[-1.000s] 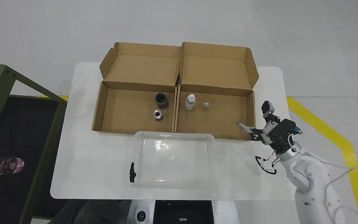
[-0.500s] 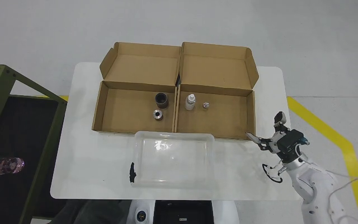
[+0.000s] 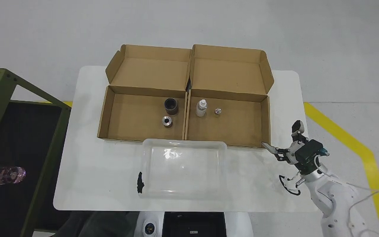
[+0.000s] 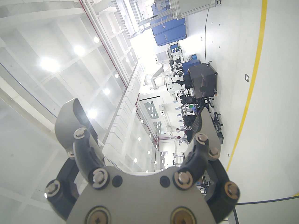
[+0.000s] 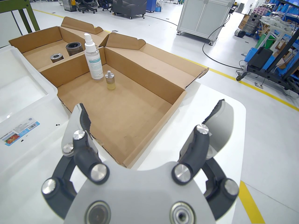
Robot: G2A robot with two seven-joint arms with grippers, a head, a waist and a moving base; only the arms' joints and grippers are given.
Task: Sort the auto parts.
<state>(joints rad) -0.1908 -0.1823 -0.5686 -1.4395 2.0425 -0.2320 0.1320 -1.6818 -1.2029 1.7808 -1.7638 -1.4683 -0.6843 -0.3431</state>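
Auto parts (image 5: pixel 56 57) probably heavy, stiff, slick metal: pinch across the round sides; right hand (image 5: pixel 151 113) and left hand (image 4: pixel 137 110) wide, empty.

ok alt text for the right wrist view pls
The right gripper, open and empty, is by the corner of a cardboard box that holds a spray bottle and a small capped vial. A second box beyond holds a dark cylinder and a metal ring; a clear bin lies alongside.
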